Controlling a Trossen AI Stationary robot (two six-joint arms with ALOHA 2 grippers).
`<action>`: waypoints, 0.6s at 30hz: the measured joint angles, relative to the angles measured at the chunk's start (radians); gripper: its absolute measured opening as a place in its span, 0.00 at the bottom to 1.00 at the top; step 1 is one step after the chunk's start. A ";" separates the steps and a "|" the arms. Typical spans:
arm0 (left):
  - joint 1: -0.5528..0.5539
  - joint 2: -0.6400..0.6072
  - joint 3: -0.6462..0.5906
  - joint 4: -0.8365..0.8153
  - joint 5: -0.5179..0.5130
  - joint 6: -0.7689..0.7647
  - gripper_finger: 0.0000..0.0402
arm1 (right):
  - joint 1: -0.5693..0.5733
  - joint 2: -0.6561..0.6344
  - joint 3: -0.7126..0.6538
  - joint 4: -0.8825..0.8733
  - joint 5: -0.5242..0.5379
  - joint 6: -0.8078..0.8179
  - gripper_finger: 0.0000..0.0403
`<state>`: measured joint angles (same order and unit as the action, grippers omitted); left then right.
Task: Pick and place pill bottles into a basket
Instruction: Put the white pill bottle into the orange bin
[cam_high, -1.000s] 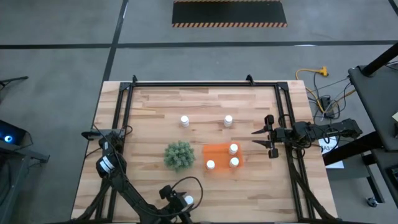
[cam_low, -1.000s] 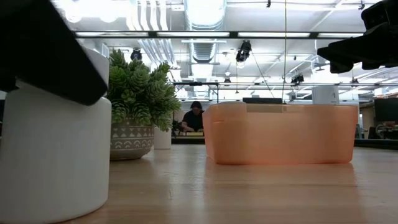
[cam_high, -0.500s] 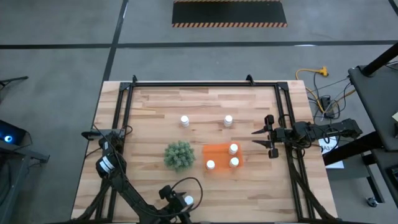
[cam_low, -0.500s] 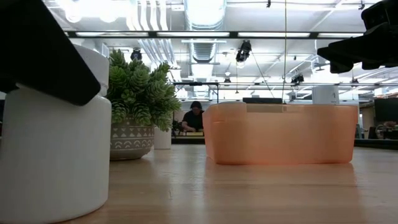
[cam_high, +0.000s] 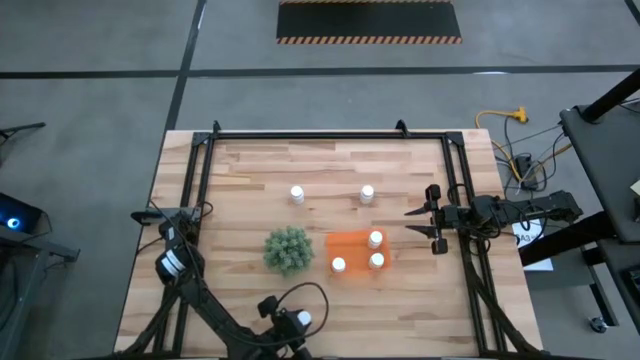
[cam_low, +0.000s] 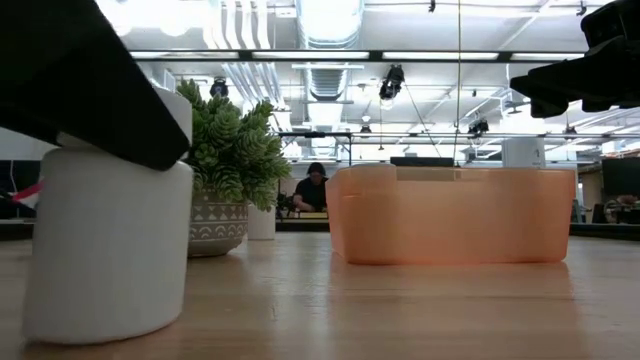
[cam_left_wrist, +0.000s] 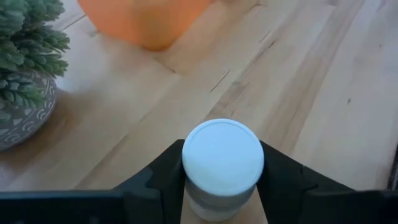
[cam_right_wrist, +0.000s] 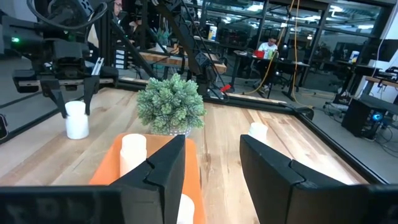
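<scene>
My left gripper (cam_high: 299, 321) is at the table's near edge, shut on a white pill bottle (cam_left_wrist: 222, 163), which looms large in the low view (cam_low: 110, 250). The orange basket (cam_high: 352, 246) lies right of centre with three bottles standing in it. Two more bottles (cam_high: 297, 194) (cam_high: 367, 194) stand on the wood farther back. My right gripper (cam_high: 412, 222) hovers open and empty just right of the basket, fingers pointing toward it. My left gripper pinches the bottle's upper body just under the cap (cam_left_wrist: 219, 200) between its two fingers (cam_left_wrist: 166, 177), one on each side. The fingers come from above, slanting about halfway between straight down and level. The bottle stands upright; whether its base touches the wood I cannot tell.
A round green spiky plant in a patterned pot (cam_high: 288, 250) stands just left of the basket, between my left gripper and the far bottles. A black frame (cam_high: 200, 180) runs along the table's left, far and right sides. A person (cam_low: 312, 190) sits in the room beyond.
My left gripper has carried the bottle a little toward the table's far edge, away from the low camera, where it now looks smaller. The bottle stays upright.
</scene>
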<state>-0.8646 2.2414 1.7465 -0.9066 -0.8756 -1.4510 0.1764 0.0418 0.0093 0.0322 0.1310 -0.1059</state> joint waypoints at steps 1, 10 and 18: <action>0.002 0.000 0.002 -0.002 0.002 0.002 0.35 | 0.000 0.000 0.000 0.000 0.000 -0.001 0.35; 0.048 -0.099 0.009 -0.001 0.026 0.133 0.35 | 0.000 0.000 0.000 0.000 0.000 -0.001 0.35; 0.119 -0.216 0.009 0.006 0.059 0.279 0.35 | 0.000 0.000 0.000 0.000 0.000 -0.002 0.35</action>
<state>-0.7453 2.0252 1.7557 -0.9004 -0.8170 -1.1720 0.1764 0.0422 0.0094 0.0319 0.1310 -0.1074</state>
